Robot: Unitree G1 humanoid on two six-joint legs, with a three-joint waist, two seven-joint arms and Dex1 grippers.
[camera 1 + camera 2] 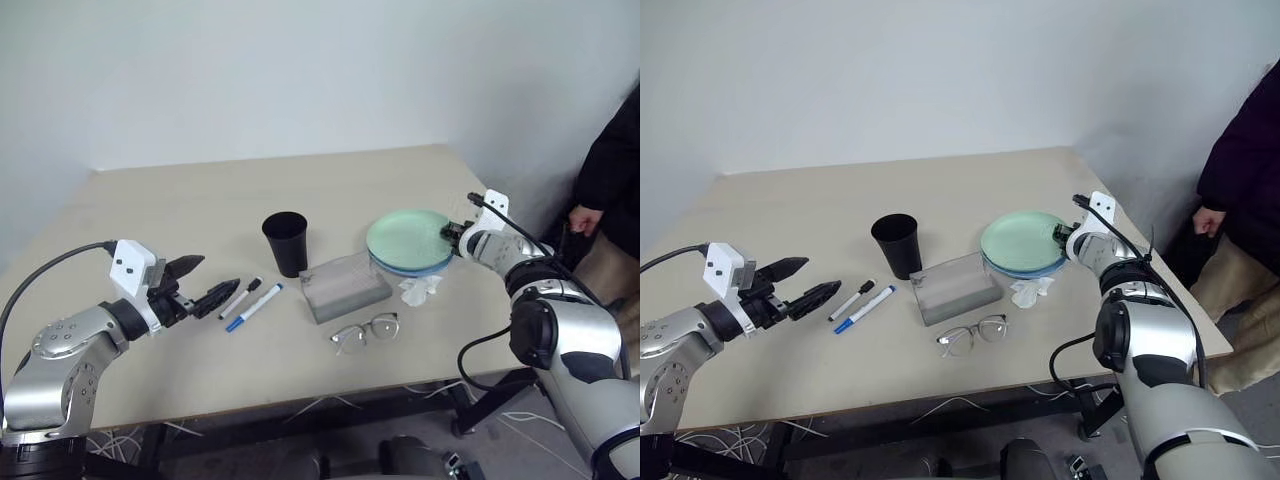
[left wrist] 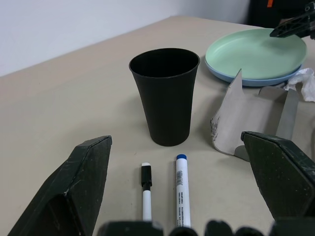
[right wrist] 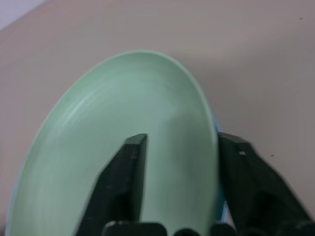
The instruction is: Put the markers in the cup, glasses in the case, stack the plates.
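Green plate (image 1: pixel 408 238) sits on blue plate (image 1: pixel 400 268): stack looks done. Right pincer (image 3: pixel 179 162) open, fingers either side of green plate's rim, gripping nothing. Markers (image 1: pixel 249 300) lie side by side on surface just ahead of left pincer (image 1: pixel 200 283), also wide open, empty. Only black cap points toward cup (image 1: pixel 286 242) beyond. Left arm nearer markers.

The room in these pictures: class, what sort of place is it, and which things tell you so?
Probably a plain lab or test room: a bare beige table stands against blank white walls, loose cables hang beneath it, and a person stands by at its corner.
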